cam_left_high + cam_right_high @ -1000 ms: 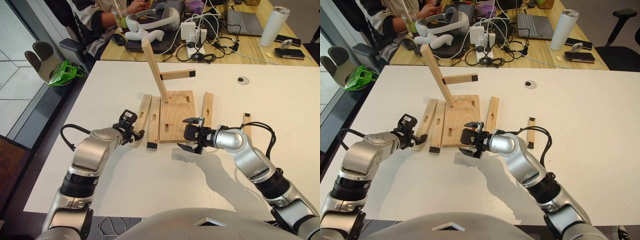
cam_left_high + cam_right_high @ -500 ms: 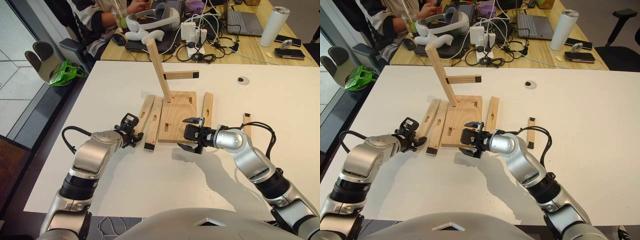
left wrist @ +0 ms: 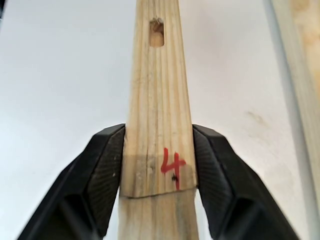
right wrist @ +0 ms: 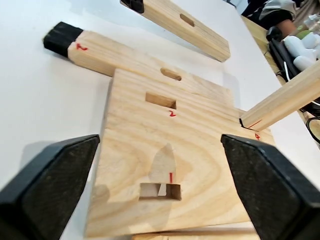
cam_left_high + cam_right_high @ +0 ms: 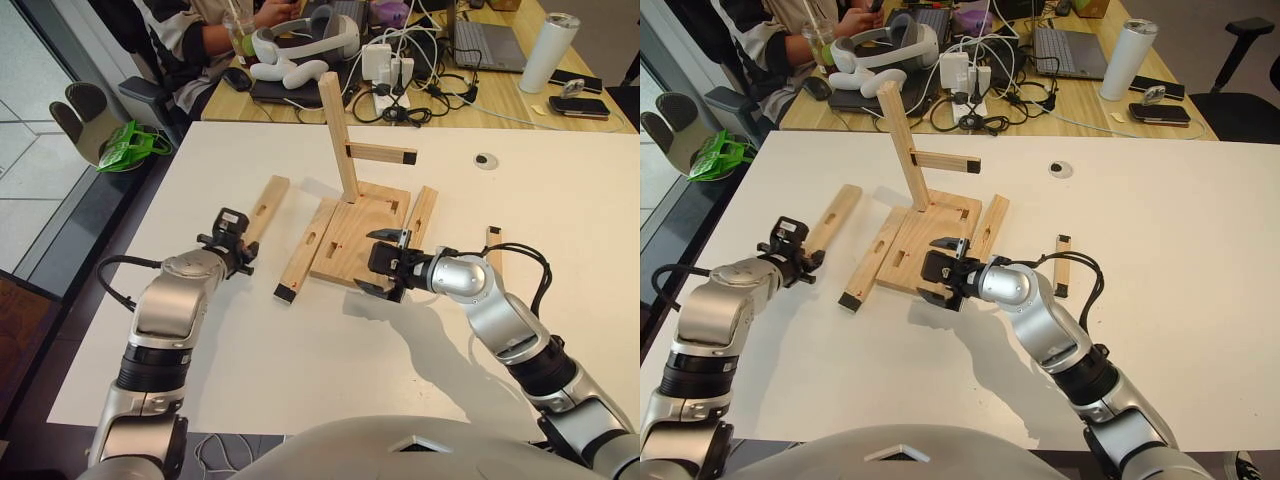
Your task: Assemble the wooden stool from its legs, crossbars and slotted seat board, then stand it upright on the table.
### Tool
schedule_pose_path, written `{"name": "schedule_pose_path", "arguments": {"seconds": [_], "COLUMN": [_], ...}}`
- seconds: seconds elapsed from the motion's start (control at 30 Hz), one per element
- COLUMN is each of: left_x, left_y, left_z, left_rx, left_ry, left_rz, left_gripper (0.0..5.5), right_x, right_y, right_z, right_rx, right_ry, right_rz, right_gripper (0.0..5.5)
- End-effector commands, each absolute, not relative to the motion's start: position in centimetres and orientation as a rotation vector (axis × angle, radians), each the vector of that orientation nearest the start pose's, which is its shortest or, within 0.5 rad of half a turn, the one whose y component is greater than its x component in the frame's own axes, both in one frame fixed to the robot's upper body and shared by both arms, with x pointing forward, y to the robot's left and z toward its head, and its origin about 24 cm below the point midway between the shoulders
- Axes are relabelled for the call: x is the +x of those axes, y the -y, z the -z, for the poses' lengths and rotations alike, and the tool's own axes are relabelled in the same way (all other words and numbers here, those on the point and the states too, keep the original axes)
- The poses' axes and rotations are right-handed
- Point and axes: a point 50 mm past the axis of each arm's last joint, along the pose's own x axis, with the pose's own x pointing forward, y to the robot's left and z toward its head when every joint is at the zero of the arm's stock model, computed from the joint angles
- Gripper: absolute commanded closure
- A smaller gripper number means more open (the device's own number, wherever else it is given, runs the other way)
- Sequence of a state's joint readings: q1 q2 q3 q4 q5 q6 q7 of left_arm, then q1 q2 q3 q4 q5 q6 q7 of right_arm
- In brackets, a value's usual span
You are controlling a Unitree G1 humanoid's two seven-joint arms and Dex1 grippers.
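Now the left gripper [image 3: 159, 150] pinches one end of a loose leg [image 3: 156, 75] lying on the table [image 5: 300, 350], well left of the seat board [image 5: 355, 235]. The right gripper [image 5: 385, 272] hangs spread at the board's near edge, perhaps touching it. A nudge there could topple the upright leg [image 5: 337, 130] and crossbar [image 5: 382, 153]; the end grip could let the loose leg swivel.
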State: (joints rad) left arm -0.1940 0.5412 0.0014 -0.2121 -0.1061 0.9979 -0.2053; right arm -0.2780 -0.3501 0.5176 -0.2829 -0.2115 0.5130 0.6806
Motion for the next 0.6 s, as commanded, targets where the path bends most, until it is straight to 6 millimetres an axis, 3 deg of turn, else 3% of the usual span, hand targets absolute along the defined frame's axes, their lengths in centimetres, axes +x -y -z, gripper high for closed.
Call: {"name": "schedule_pose_path", "arguments": {"seconds": [0.03,0.17,0.37,0.47,0.6], "left_x": [28.9,29.2,29.0,28.2,26.4], "left_y": [-24.5,-23.7,-22.4,-20.1,-16.7], "left_z": [-12.7,-15.6,-20.4,-23.0,-24.4], "left_rx": [0.402,0.430,0.422,0.375,0.362], "left_ry": [-0.315,-0.121,0.184,0.368,0.480], "left_rz": [-0.063,-0.052,-0.017,0.134,0.378], "left_gripper": [3.48,3.48,3.48,3.48,3.48], "right_x": [27.4,28.7,29.9,30.1,30.4], "right_y": [6.2,7.0,8.7,9.2,10.9], "right_z": [-11.5,-14.3,-18.5,-20.5,-23.2], "right_rx": [-0.231,0.227,0.569,0.704,0.894], "right_ry": [-0.108,-0.085,-0.020,0.016,0.115], "right_rz": [-0.836,-0.807,-0.907,-0.985,-1.029], "right_gripper": [0.96,0.96,0.96,0.96,0.96]}}
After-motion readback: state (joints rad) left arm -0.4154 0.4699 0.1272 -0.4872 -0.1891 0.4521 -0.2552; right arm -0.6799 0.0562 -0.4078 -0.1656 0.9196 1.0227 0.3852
